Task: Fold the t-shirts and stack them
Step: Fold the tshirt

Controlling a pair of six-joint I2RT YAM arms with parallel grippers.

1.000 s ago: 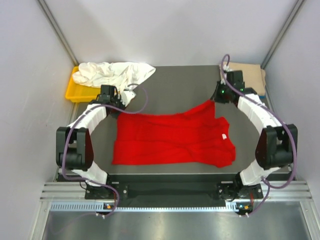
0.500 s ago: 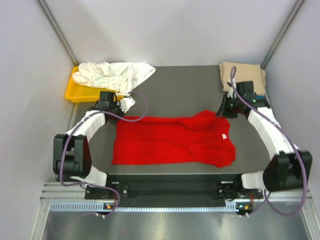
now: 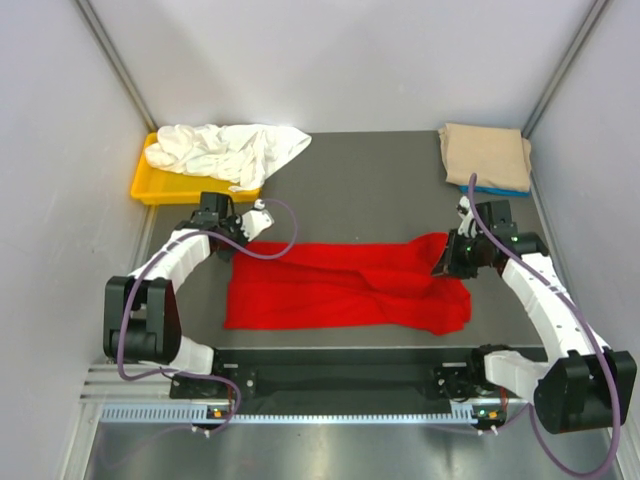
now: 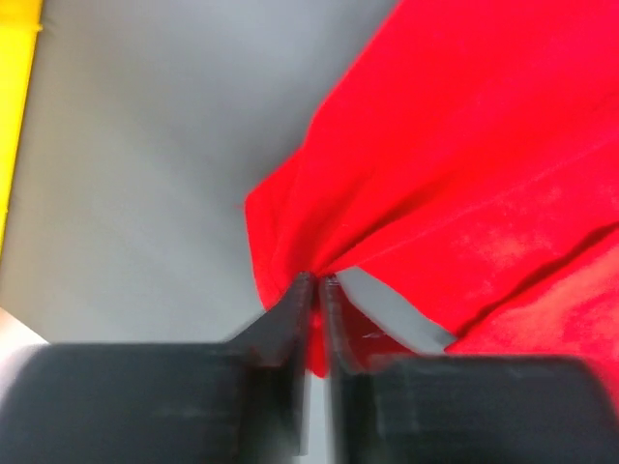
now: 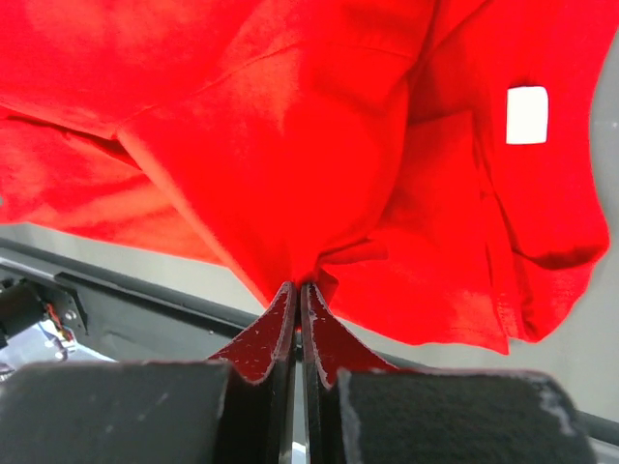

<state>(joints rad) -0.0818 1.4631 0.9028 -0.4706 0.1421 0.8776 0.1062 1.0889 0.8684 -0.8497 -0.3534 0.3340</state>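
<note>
Red t-shirt (image 3: 340,290) edge held: left claw (image 4: 314,280), right claw (image 5: 298,287).

grey table (image 3: 370,190) bears red tee (image 3: 330,288), tan tee (image 3: 487,155)

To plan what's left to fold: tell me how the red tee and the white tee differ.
The red tee lies spread out on the table between the arms; the white tee is a crumpled heap at the far left, draped over the yellow tray. Both the left gripper and right gripper pinch the red tee's edge; nothing touches the white tee. Both are soft cloth, and neither is fully folded yet.
</note>
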